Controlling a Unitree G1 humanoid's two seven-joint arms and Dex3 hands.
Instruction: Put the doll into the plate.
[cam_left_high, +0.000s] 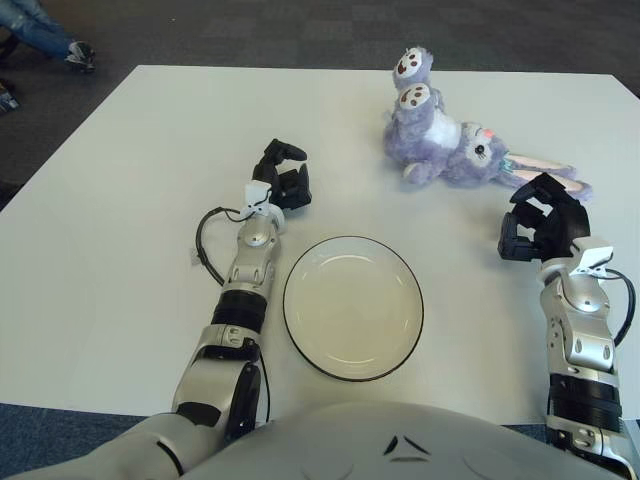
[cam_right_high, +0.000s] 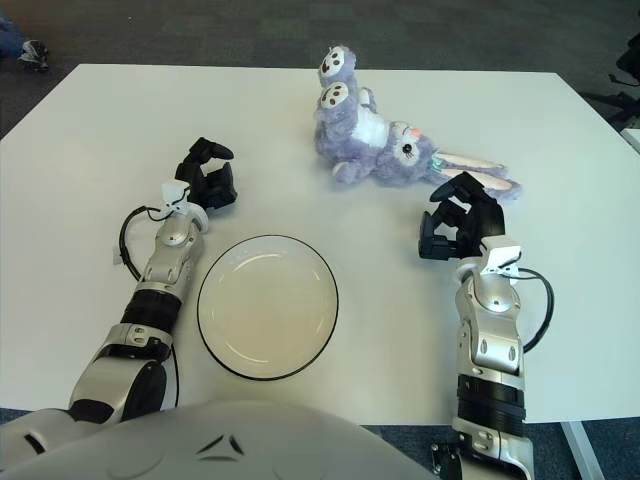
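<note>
A purple plush bunny doll (cam_left_high: 445, 140) lies on its back on the white table (cam_left_high: 120, 180), feet toward the far edge, long pink ears (cam_left_high: 545, 170) trailing right. A white plate with a dark rim (cam_left_high: 352, 306) sits near the front middle and holds nothing. My right hand (cam_left_high: 540, 225) is just in front of the doll's ears, fingers curled, holding nothing and apart from the doll's body. My left hand (cam_left_high: 282, 180) shows left of the plate, fingers curled and holding nothing.
A person's leg and shoe (cam_left_high: 60, 40) show on the dark carpet beyond the table's far left corner. A black cable (cam_left_high: 205, 245) loops beside my left forearm.
</note>
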